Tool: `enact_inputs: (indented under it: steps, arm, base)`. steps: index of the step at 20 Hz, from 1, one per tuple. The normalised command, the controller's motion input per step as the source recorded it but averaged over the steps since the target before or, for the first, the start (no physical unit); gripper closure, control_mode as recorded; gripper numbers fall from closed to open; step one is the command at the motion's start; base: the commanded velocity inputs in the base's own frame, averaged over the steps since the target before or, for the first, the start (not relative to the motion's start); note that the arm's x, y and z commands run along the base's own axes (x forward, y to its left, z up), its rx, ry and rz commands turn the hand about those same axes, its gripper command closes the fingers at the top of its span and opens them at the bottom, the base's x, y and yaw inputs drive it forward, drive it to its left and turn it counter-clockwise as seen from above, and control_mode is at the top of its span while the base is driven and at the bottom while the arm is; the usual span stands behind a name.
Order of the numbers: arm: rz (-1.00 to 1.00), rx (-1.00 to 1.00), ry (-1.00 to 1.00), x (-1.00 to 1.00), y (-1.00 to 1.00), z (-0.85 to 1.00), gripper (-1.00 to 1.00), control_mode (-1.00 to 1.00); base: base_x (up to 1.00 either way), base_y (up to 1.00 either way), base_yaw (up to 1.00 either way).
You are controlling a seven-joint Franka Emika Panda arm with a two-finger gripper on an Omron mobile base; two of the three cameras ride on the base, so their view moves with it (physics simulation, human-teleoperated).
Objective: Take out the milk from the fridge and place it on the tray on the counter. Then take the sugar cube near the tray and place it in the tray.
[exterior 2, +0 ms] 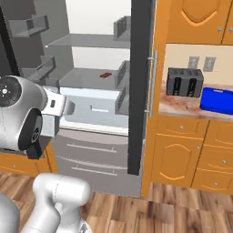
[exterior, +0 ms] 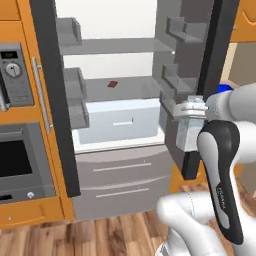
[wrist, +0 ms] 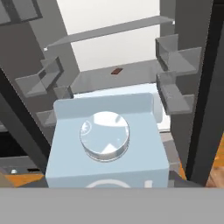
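- The gripper (exterior: 192, 131) looks to have the milk (wrist: 107, 144) clamped between its fingers: in the hand view the pale carton sits right in front of the camera, its round glossy cap facing up at the lens, and in the left base view a grey-white box hangs directly under the hand.
- The step, as I judge it, is carrying the milk out of the fridge (exterior 2: 98, 86), whose doors stand open; the hand is outside the shelves, with the pale blue-white drawer (exterior: 117, 120) beyond it.
- Next comes a wide swing or a drive toward the counter (exterior 2: 182, 108), well off to the hand's right, where the bright blue tray (exterior 2: 217, 100) lies just beside a dark toaster (exterior 2: 184, 83).
- The carton is smooth and boxy; the tray is flat with rounded corners; the counter is marbled reddish stone.
- A small reddish-brown item (exterior: 112, 84) lies on a grey shelf beyond the carton.
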Motion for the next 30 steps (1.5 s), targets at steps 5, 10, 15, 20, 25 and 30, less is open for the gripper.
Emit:
enact_inputs:
  steps: [5,10,15,20,25,30]
  arm:
    - [0.0,0.0,0.0,0.0,0.0,0.0,1.0,1.0]
    - [0.0,0.0,0.0,0.0,0.0,0.0,1.0,1.0]
    - [0.0,0.0,0.0,0.0,0.0,0.0,1.0,1.0]
    - [0.0,0.0,0.0,0.0,0.0,0.0,1.0,1.0]
    - [0.0,0.0,0.0,0.0,0.0,0.0,1.0,1.0]
    - [0.0,0.0,0.0,0.0,0.0,0.0,1.0,1.0]
  base:
    - [0.04,-1.0,-0.02]
    - [0.06,-1.0,-0.05]
    - [0.74,-0.96,-0.13]
    - [1.0,-0.87,-0.17]
    - [1.0,0.32,-0.19]
    - [0.96,0.22,-0.07]
